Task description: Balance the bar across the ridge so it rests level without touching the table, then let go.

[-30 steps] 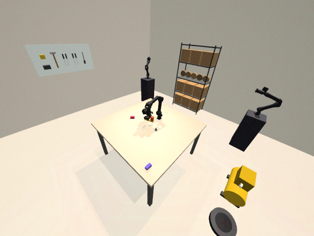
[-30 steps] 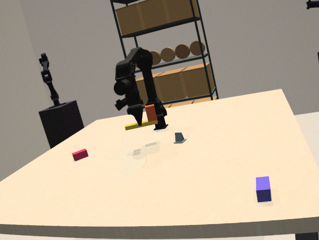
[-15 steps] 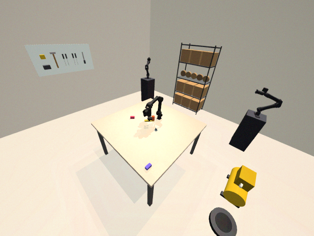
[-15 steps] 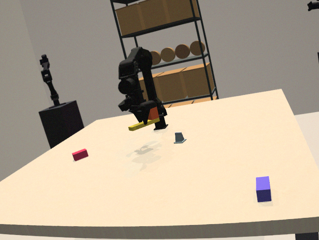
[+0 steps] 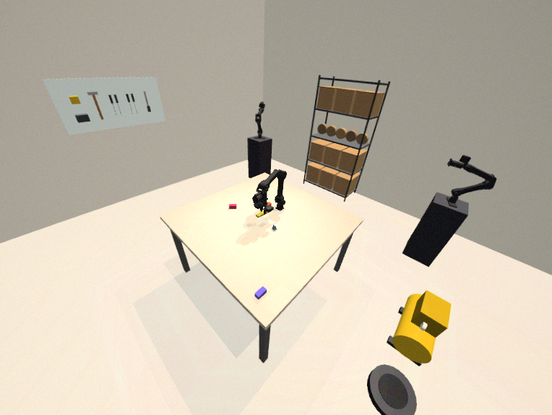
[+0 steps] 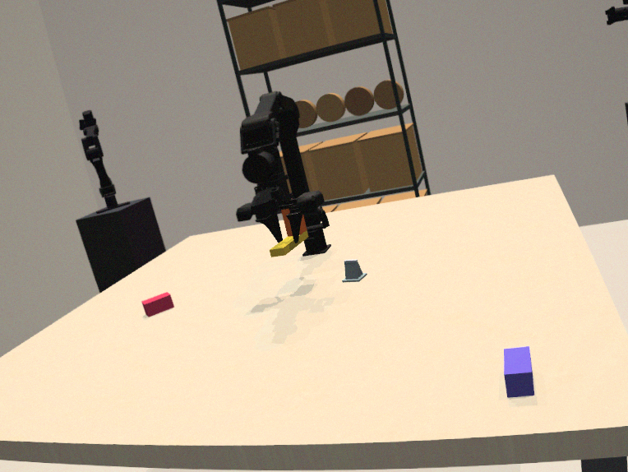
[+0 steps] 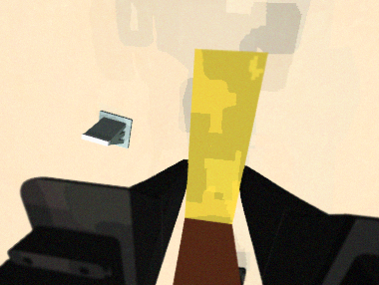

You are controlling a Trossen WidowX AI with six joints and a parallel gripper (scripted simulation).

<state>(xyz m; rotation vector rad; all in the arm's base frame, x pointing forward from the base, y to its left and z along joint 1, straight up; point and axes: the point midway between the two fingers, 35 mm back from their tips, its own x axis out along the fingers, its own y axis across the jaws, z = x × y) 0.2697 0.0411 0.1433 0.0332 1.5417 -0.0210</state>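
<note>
Bar: one, yellow [image 5: 260,215] [image 6: 282,247] [image 7: 214,135], up in the air near the arm's foot, apart from the tabletop [image 5: 285,267] [image 6: 325,386] [image 7: 45,60].
Block on the bar: one, orange [image 5: 269,204] [image 6: 296,223] [image 7: 206,254], at the end farther from the exterior view; probably a weight, so balance point likely off toward that end.
Jaws: partly open, closed firmly on the yellow bar, one finger against each long side.
Ridge: one, grey-blue [image 5: 274,228] [image 6: 353,270] [image 7: 105,131], upright on a flat foot, narrow on top; well off to one side of the bar in the wrist view, nothing across it.
Done: bar gripped and clear of the tabletop.
Left: carrying over the ridge, crossing it, lowering at the balance point, checking for level, letting go.
Progress: perhaps halfway, by judgement; the delicate part to come.
Risk: tipping toward the orange end if set down by the bar's middle.
Other blocks: two, both lying apart from the work; one red [image 5: 233,206] [image 6: 158,304], one purple [image 5: 260,292] [image 6: 517,370].
</note>
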